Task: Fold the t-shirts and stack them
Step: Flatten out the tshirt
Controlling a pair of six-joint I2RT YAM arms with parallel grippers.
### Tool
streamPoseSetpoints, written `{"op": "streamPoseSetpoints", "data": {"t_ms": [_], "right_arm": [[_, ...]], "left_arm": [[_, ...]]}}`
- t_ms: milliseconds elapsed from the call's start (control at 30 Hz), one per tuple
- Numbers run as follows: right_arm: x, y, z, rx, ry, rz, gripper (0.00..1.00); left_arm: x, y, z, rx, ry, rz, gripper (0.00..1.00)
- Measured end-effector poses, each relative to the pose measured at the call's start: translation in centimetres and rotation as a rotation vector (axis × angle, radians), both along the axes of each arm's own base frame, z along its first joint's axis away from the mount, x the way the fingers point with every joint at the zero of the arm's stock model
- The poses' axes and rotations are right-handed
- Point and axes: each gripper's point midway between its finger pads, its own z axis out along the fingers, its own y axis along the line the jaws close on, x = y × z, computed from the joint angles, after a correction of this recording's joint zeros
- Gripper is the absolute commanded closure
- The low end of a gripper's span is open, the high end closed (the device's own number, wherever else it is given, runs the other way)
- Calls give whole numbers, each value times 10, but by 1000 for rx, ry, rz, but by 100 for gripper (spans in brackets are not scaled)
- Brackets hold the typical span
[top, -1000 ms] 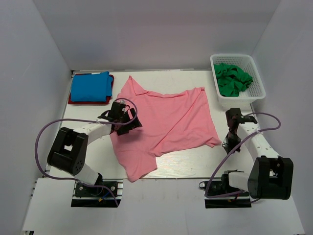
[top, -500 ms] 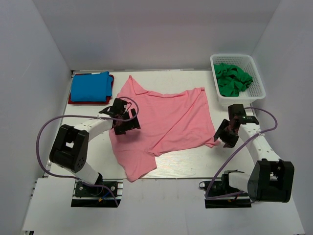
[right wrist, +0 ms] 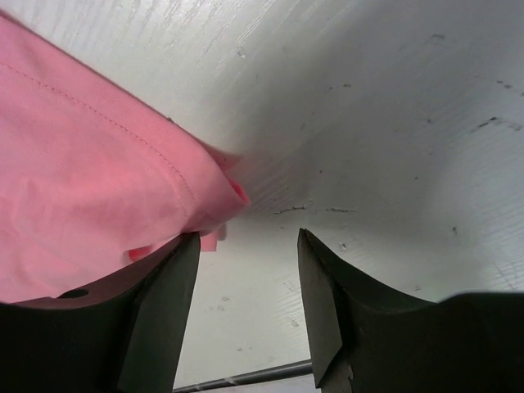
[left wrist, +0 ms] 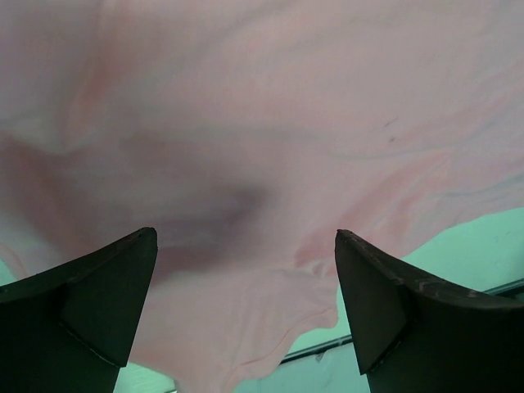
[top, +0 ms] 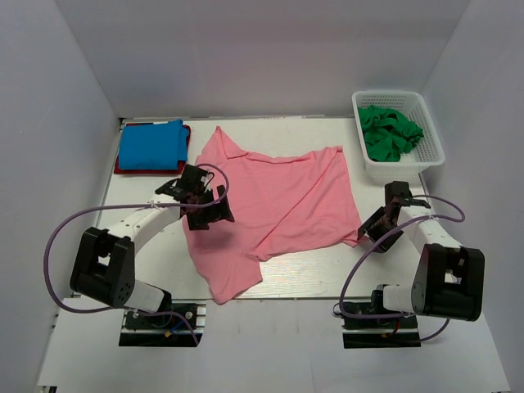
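Lying spread and creased across the middle of the tabletop [top: 327,270]: pink shirt [top: 286,201], unfolded. Left claw [left wrist: 246,236] hovers over its left part, jaws wide apart, gripping nothing. Right claw [right wrist: 247,237] sits low at the shirt's near right corner, jaws parted; the corner cloth lies beside one finger, not pinched. Blue shirt [top: 151,145], folded, rests on red shirt [top: 187,135] at the far left corner. Green shirts [top: 389,133] heaped in basket [top: 434,157], far right.

One pink t-shirt [top: 278,196], one blue t-shirt [top: 150,145], one red t-shirt [top: 187,135], one basket [top: 434,123] of uncounted green t-shirts [top: 389,131]; two hands: left hand [top: 211,217], right hand [top: 370,232].
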Motion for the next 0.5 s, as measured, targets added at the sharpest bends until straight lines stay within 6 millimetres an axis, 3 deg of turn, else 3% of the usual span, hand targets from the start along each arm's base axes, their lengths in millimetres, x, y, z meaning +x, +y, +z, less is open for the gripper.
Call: {"op": "streamPoseSetpoints", "data": {"t_ms": [100,133,167,233,367,500], "right_arm": [[0,5,-4,40,3,-16,62],[2,7,-4,53,-5,-19,78],[6,9,-3,74,-19,-30,87],[9,12,-2,90,-31,-26,97],[11,12,-1,95,-43,-28,100],[12,9,5,80,-71,-20,77]], "left_arm": [[-15,3,-14,2,50,0,1],[-20,3,-18,0,67,-1,1],[-25,3,-23,-4,83,-1,1],[-32,3,-30,-16,108,-6,1],[-44,1,-41,-37,147,-8,1],[-43,-1,-41,-53,146,-8,1]]}}
